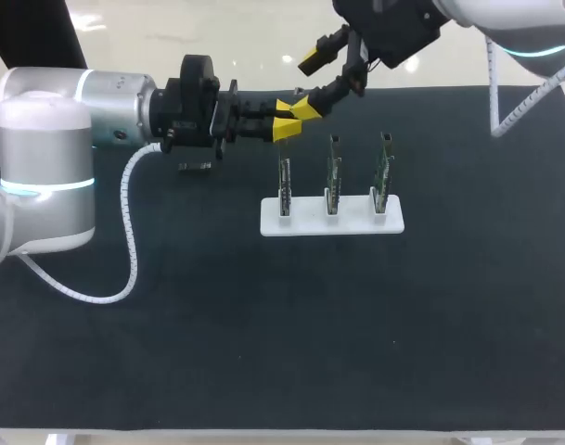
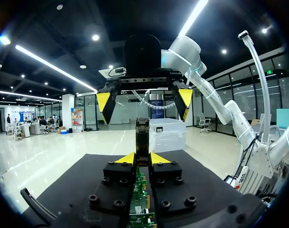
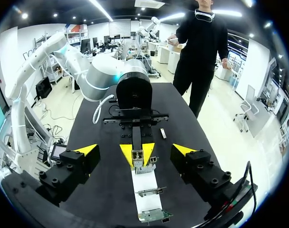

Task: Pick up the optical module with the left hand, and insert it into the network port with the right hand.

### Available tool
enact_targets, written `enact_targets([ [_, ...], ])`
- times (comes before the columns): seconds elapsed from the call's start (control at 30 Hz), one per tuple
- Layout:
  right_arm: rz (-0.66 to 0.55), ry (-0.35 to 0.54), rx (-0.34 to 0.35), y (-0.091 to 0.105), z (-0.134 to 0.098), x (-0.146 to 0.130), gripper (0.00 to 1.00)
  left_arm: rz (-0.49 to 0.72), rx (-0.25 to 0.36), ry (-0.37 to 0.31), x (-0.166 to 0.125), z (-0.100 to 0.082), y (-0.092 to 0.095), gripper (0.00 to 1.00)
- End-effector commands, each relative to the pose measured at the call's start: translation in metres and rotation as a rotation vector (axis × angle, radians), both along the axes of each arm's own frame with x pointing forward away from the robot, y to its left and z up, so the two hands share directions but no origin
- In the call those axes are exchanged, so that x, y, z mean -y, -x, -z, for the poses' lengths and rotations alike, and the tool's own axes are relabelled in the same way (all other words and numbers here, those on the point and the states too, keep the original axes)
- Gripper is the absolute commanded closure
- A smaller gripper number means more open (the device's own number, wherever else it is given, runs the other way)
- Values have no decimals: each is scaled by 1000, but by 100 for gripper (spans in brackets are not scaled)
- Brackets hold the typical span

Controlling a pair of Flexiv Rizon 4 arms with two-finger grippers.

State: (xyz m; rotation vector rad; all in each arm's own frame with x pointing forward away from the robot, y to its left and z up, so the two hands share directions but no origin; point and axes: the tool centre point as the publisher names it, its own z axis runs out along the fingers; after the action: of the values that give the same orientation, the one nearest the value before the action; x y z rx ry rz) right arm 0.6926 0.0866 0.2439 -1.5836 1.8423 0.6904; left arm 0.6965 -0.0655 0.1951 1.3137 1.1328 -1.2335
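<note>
Left wrist: card (image 2: 140, 205) under left gripper (image 2: 142, 159), fingers clamped on module (image 2: 142, 133); beyond, right gripper (image 2: 144, 102) spread wide, empty. Head view adds what that one hides: white stand (image 1: 356, 225), three cards upright, module above leftmost

stand: white rectangular plastic base (image 1: 331, 223), mid-table on black mat (image 1: 263, 352)
boards: three upright green circuit cards (image 1: 333, 171), in a row on base
left gripper (image 1: 284, 125): above leftmost card (image 1: 285, 181)
right gripper (image 1: 308, 85): behind base

Head cam looks down on my table (image 1: 263, 324) from above-behind. Wrist cams face each other, close: left sees right gripper (image 2: 144, 102), right sees left gripper (image 3: 138, 154).
</note>
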Motion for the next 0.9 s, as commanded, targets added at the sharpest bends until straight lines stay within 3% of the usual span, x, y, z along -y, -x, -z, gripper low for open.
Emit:
enact_targets([
  [0.03, 4, 1, 4, 1, 3, -2, 7, 1, 1, 1, 0, 0, -1, 100],
  [0.17, 6, 2, 9, 1, 5, -2, 24, 1, 1, 1, 0, 0, -1, 100],
  [0.2, 6, 2, 9, 1, 5, -2, 33, 1, 1, 1, 0, 0, -1, 100],
  [0.3, 4, 2, 11, 1, 6, -2, 50, 1, 1, 1, 0, 0, -1, 100],
  [0.67, 5, -1, 18, -3, 8, -4, 59, 1, 1, 1, 0, 0, -1, 100],
  [0.9, 9, 0, 21, -4, 8, -6, 58, 1, 1, 1, 0, 0, -1, 100],
])
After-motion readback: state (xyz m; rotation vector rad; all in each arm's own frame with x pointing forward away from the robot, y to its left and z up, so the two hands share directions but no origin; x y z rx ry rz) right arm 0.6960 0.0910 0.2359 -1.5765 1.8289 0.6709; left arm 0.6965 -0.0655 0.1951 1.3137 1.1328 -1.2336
